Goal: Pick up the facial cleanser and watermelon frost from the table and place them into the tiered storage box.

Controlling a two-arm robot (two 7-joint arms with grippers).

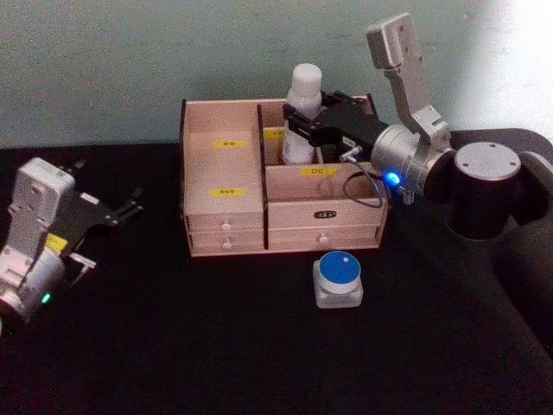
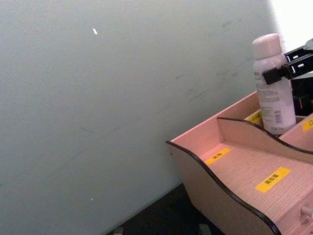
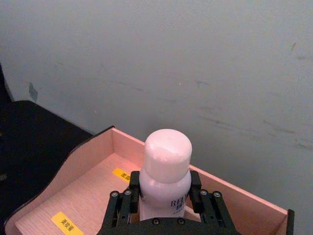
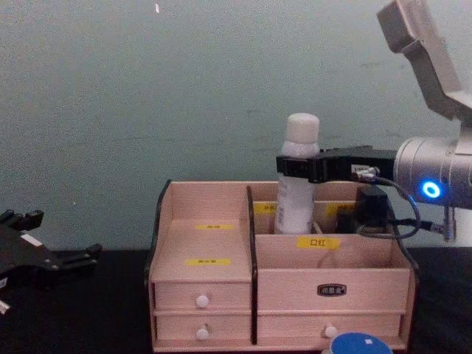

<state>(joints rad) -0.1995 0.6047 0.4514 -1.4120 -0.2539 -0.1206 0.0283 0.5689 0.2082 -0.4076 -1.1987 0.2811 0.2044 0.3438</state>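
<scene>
Right gripper (image 1: 298, 124) clamped on cleanser (image 1: 304, 86) upright in box (image 1: 221, 166) rear compartment, frost jar (image 1: 338, 275) before box, left gripper (image 1: 110, 185) spread, left of box.

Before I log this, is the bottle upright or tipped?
Upright: the bottle stands cap-up in the box's rear compartment, right gripper clamped around it.

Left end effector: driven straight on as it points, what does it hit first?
Left end effector, open, probably meets the left side wall of the tiered storage box first; depth unclear.
</scene>
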